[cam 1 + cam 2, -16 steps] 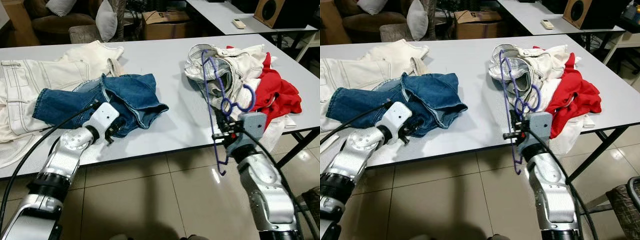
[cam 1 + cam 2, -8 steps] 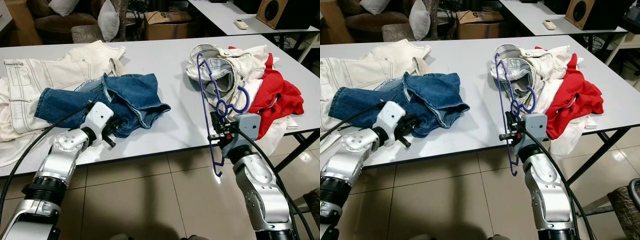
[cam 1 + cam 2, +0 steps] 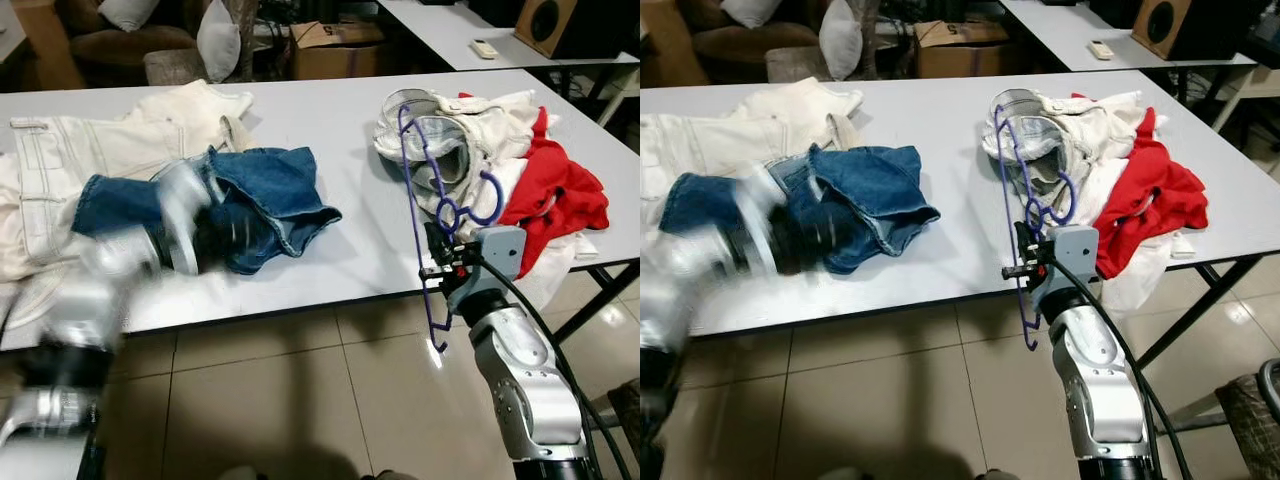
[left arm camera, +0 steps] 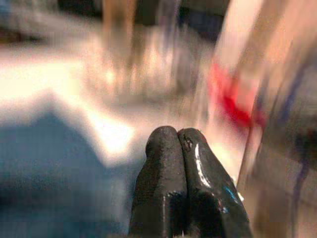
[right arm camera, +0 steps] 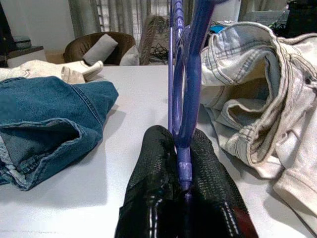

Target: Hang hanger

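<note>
White trousers lie spread at the table's left end, with jeans bunched just right of them, near the front edge. Left gripper sits blurred over the jeans; its wrist view shows the two fingers pressed together, holding nothing. Blur suggests the arm is in motion, so its exact pose is uncertain.

Right of centre, the right gripper hovers at the front edge, fingers clamped on the hanger. Grip is on the hanger's wire frame, which stands near upright: its lower end dips below the table edge, its upper part rises over the pale jeans, hook curling right. Judgement: holding it on edge like this keeps the hook free for a rail.

Red garment is heaped at the right end, against the pale jeans. No rail or rod can be made out, so hanging is not yet done.
</note>
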### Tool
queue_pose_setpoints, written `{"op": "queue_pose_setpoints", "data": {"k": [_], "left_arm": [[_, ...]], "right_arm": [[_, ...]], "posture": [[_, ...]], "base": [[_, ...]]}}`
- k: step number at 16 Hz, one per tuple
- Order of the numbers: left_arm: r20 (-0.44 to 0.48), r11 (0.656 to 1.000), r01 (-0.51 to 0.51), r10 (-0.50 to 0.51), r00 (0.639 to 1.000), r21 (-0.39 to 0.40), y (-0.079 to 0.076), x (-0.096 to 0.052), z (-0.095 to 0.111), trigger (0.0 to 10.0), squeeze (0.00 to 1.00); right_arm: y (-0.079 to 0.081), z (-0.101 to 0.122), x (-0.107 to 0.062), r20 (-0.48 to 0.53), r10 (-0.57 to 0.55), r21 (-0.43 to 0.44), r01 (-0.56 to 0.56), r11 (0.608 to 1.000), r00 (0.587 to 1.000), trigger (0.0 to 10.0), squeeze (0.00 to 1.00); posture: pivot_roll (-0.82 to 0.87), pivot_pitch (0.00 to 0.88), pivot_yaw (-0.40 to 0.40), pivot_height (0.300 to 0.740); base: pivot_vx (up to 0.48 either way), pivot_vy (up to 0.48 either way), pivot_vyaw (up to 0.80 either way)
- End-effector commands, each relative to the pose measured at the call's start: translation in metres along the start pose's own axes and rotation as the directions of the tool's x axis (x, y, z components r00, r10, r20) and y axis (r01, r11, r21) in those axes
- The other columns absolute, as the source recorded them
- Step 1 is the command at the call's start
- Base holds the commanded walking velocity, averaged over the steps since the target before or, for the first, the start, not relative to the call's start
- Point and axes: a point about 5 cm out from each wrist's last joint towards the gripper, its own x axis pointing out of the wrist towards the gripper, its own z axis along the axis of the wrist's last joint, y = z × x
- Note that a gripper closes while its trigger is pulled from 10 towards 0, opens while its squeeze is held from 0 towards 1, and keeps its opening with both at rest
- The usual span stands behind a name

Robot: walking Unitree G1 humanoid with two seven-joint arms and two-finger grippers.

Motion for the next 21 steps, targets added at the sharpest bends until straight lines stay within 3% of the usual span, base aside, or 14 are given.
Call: {"op": "queue_pose_setpoints", "data": {"k": [1, 2, 3, 4, 5, 6, 7, 8, 11, 15, 18, 19, 21], "left_arm": [[0.230, 0.998, 0.020, -0.006, 0.973, -0.057, 0.000, 0.002, 0.046, 0.0, 0.00], [0.324, 0.995, -0.011, 0.043, 0.945, -0.098, 0.008, 0.001, 0.065, 0.0, 0.00], [0.305, 0.994, -0.066, 0.089, 0.948, -0.082, 0.014, 0.001, 0.066, 0.0, 0.00], [0.021, 0.951, -0.217, 0.218, 0.976, 0.219, 0.024, 0.002, 0.035, 0.0, 0.00], [-0.096, 0.914, -0.237, 0.282, 0.955, 0.330, 0.026, 0.003, 0.016, 3.4, 0.00], [-0.114, 0.915, -0.222, 0.273, 0.955, 0.336, 0.020, 0.006, 0.003, 10.0, 0.00], [-0.116, 0.904, -0.228, 0.286, 0.951, 0.361, 0.019, 0.006, 0.001, 10.0, 0.00], [-0.126, 0.883, -0.240, 0.313, 0.941, 0.403, 0.020, 0.004, -0.005, 10.0, 1.00], [-0.186, 0.861, -0.180, 0.299, 0.936, 0.476, 0.012, -0.003, -0.032, 10.0, 1.00], [-0.241, 0.853, -0.164, 0.316, 0.918, 0.496, 0.003, -0.012, -0.061, 10.0, 1.00], [-0.171, 0.845, -0.238, 0.356, 0.919, 0.479, -0.004, -0.016, -0.071, 10.0, 1.00], [-0.138, 0.827, -0.249, 0.361, 0.922, 0.504, -0.009, -0.017, -0.071, 10.0, 1.00], [-0.127, 0.834, -0.238, 0.341, 0.931, 0.497, -0.014, -0.023, -0.079, 10.0, 1.00]], "right_arm": [[-0.004, 0.006, 0.003, 0.028, -0.011, 0.002, 0.011, 1.000, 1.000, 10.0, 0.00], [-0.004, 0.007, 0.004, 0.028, -0.012, 0.001, 0.012, 1.000, 1.000, 10.0, 0.00], [-0.004, 0.007, 0.004, 0.029, -0.011, 0.000, 0.011, 1.000, 1.000, 10.0, 0.00], [-0.002, 0.008, 0.004, 0.044, -0.002, 0.000, 0.002, 1.000, 0.999, 10.0, 0.00], [-0.002, 0.007, 0.003, 0.044, -0.002, 0.000, 0.002, 1.000, 0.999, 10.0, 0.00], [-0.002, 0.004, 0.002, 0.025, -0.006, -0.023, 0.006, 1.000, 1.000, 10.0, 0.00], [-0.002, 0.003, 0.002, 0.022, -0.009, -0.023, 0.009, 1.000, 1.000, 10.0, 0.00], [-0.003, 0.003, 0.001, 0.019, -0.015, -0.020, 0.015, 1.000, 1.000, 10.0, 0.00], [-0.010, 0.002, -0.008, -0.022, -0.004, -0.049, 0.003, 0.999, 1.000, 10.0, 0.00], [-0.012, 0.001, -0.011, -0.061, 0.028, -0.076, -0.033, 0.997, 0.998, 10.0, 0.00], [-0.012, -0.006, -0.020, -0.104, 0.047, -0.084, -0.056, 0.995, 0.993, 10.0, 0.00], [-0.013, -0.008, -0.023, -0.113, 0.050, -0.079, -0.059, 0.995, 0.992, 10.0, 0.00], [-0.013, -0.012, -0.025, -0.127, 0.034, -0.063, -0.042, 0.997, 0.991, 10.0, 0.00]], "posture": [[-0.05, 0.000, -0.012, 0.740], [-0.05, 0.000, -0.012, 0.740], [-0.05, 0.000, -0.012, 0.740], [-0.05, 0.000, -0.010, 0.740], [-0.05, 0.000, -0.004, 0.740], [-0.06, 0.000, 0.002, 0.740], [-0.06, 0.000, 0.005, 0.740], [-0.07, 0.000, 0.002, 0.740], [-0.10, 0.000, -0.050, 0.740], [-0.12, 0.014, -0.062, 0.740], [-0.11, 0.025, -0.070, 0.740], [-0.11, 0.020, -0.072, 0.740], [-0.10, 0.000, -0.071, 0.740]], "base": [[0.000, 0.000, 0.00], [0.000, 0.000, 0.00], [0.000, 0.000, 0.00], [0.000, 0.000, 0.00], [0.000, 0.000, 0.00], [0.000, 0.000, 0.00], [0.000, 0.000, 0.00], [0.000, 0.000, 0.00], [0.000, 0.000, 0.00], [0.000, 0.000, 0.00], [0.000, 0.000, 0.00], [0.000, 0.000, 0.00], [0.000, 0.000, 0.00]]}}
